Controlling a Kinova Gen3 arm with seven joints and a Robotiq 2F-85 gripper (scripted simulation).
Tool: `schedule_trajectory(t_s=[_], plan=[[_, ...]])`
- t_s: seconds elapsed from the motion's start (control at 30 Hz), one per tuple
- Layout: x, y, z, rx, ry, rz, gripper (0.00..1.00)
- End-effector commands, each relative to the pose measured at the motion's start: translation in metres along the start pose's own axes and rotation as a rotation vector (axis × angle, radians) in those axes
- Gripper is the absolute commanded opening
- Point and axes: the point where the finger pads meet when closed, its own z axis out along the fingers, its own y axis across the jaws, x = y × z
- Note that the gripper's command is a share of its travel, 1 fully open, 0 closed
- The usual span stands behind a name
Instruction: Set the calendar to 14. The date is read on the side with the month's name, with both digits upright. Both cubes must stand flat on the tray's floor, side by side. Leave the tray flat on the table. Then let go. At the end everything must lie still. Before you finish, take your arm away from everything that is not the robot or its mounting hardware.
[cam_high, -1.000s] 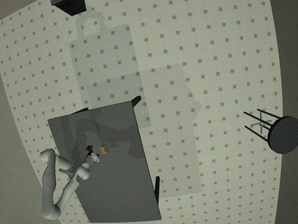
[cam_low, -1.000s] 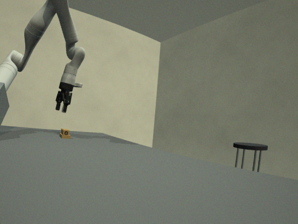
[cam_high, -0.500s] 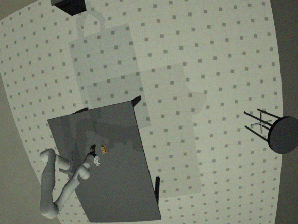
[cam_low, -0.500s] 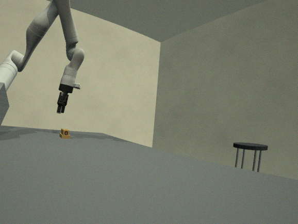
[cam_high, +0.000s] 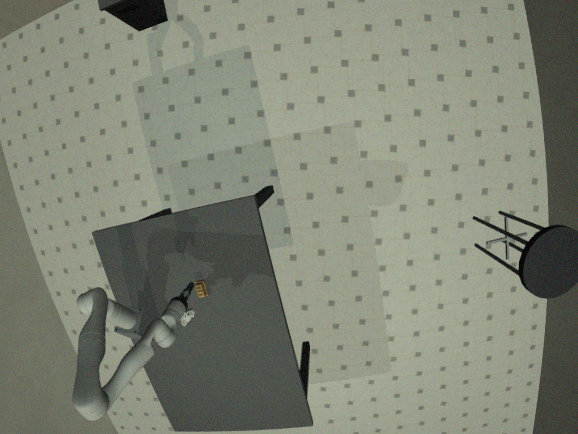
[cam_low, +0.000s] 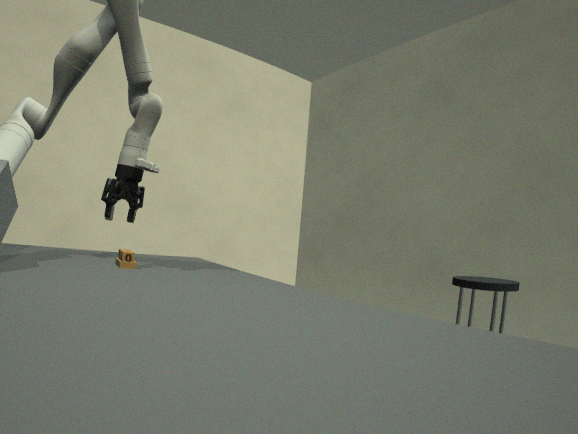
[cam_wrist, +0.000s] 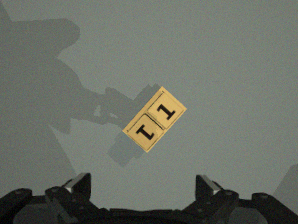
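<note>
The calendar's small orange tray (cam_low: 127, 265) (cam_wrist: 143, 111) lies flat on the table. Two cubes sit side by side in it. In the wrist view, the upper-right cube (cam_wrist: 166, 111) and the lower-left cube (cam_wrist: 145, 132) each show a black 1 on top, turned opposite ways. The exterior view shows a 0 on a side face of the near cube (cam_low: 128, 257). The month's name and the digits on its side cannot be read. My gripper (cam_high: 191, 285) (cam_low: 120, 219) (cam_wrist: 143, 186) is open and empty, well above the tray, pointing down.
The grey table (cam_high: 230, 370) (cam_low: 300, 370) carries the tray, which stands well in from its edges. Arm shadows fall beside the tray. A dark round stool (cam_high: 552, 262) (cam_low: 485, 284) stands away from the table. A black object (cam_high: 137, 12) is at the top of the top view.
</note>
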Motion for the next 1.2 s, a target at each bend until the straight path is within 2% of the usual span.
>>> schedule_trajectory(t_s=[0.0, 0.17, 0.23, 0.67, 1.17], plan=[[0.004, 0.001, -0.001, -0.011, 0.02, 0.064, 1.0], [0.009, 0.001, -0.001, -0.003, 0.037, 0.231, 1.0], [0.009, 0.001, -0.001, -0.003, 0.037, 0.231, 1.0], [0.022, 0.001, -0.002, 0.022, 0.076, 0.547, 1.0], [0.029, 0.001, -0.004, 0.038, 0.094, 0.688, 1.0]])
